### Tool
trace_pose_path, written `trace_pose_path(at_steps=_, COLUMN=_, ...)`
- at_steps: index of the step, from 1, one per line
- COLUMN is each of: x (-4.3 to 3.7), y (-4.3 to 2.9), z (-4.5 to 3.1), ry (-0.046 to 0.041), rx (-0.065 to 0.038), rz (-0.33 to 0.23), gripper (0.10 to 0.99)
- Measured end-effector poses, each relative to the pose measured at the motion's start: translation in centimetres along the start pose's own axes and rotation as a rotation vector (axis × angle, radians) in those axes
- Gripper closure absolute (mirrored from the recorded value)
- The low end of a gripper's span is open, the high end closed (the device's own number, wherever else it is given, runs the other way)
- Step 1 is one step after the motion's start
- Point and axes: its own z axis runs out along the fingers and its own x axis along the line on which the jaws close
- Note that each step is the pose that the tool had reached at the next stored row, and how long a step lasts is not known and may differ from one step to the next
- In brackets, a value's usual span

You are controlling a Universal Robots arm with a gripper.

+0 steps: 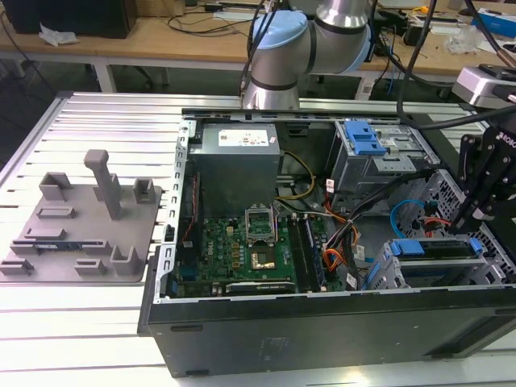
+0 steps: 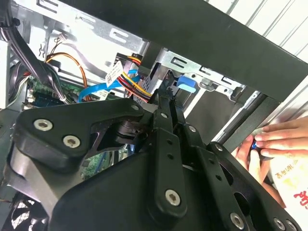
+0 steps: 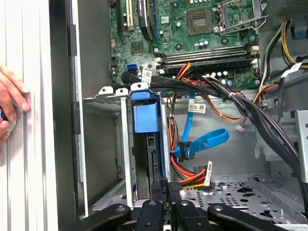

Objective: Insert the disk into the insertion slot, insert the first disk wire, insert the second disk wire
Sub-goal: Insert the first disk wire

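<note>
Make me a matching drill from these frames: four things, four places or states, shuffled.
Things:
1 gripper
2 hand
3 disk
4 power supply

Places or states:
A resting on the slatted table, outside the case
B set in the drive cage, blue frame showing
C just above the motherboard in the exterior view
D shut on a black plug at the cage

Pairs: 1-D, 2-A, 3-B, 4-C.
</note>
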Motion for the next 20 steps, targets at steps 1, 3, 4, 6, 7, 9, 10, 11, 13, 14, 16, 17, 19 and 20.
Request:
trace_pose_path(at_steps=1, x=0.01, y=0.04, z=0.00, ry=-0.0001, rx=0.002, rz=0.000, gripper=0.922)
trace_pose_path(at_steps=3, x=0.04, y=0.21, z=0.02, ry=-0.0003, rx=0.004, rz=0.002, gripper=0.922)
trace_pose_path(at_steps=4, x=0.05, y=0.32, z=0.02, ry=-0.0004, rx=0.005, rz=0.003, gripper=0.922)
trace_pose_path(at_steps=6, x=0.09, y=0.53, z=0.04, ry=-0.0006, rx=0.008, rz=0.005, gripper=0.922)
trace_pose_path(at_steps=7, x=0.12, y=0.60, z=0.05, ry=-0.0006, rx=0.008, rz=0.006, gripper=0.922)
trace_pose_path(at_steps=9, x=0.18, y=0.66, z=0.06, ry=-0.0007, rx=0.008, rz=0.007, gripper=0.922)
trace_pose_path(at_steps=10, x=0.23, y=0.66, z=0.07, ry=-0.0008, rx=0.008, rz=0.007, gripper=0.922)
trace_pose_path(at_steps=11, x=0.33, y=0.66, z=0.09, ry=-0.0007, rx=0.008, rz=0.007, gripper=0.922)
trace_pose_path(at_steps=13, x=0.48, y=0.65, z=0.12, ry=-0.0009, rx=0.008, rz=0.008, gripper=0.922)
trace_pose_path(at_steps=14, x=0.49, y=0.65, z=0.12, ry=-0.0009, rx=0.008, rz=0.008, gripper=0.922)
trace_pose_path(at_steps=16, x=0.50, y=0.66, z=0.12, ry=-0.0013, rx=0.007, rz=0.014, gripper=0.922)
trace_pose_path(at_steps=17, x=0.51, y=0.66, z=0.13, ry=-0.0017, rx=0.006, rz=0.022, gripper=0.922)
trace_pose_path(at_steps=19, x=0.50, y=0.63, z=0.16, ry=-0.0024, rx=0.002, rz=0.038, gripper=0.922)
trace_pose_path(at_steps=20, x=0.49, y=0.63, z=0.16, ry=-0.0024, rx=0.001, rz=0.038, gripper=0.922)
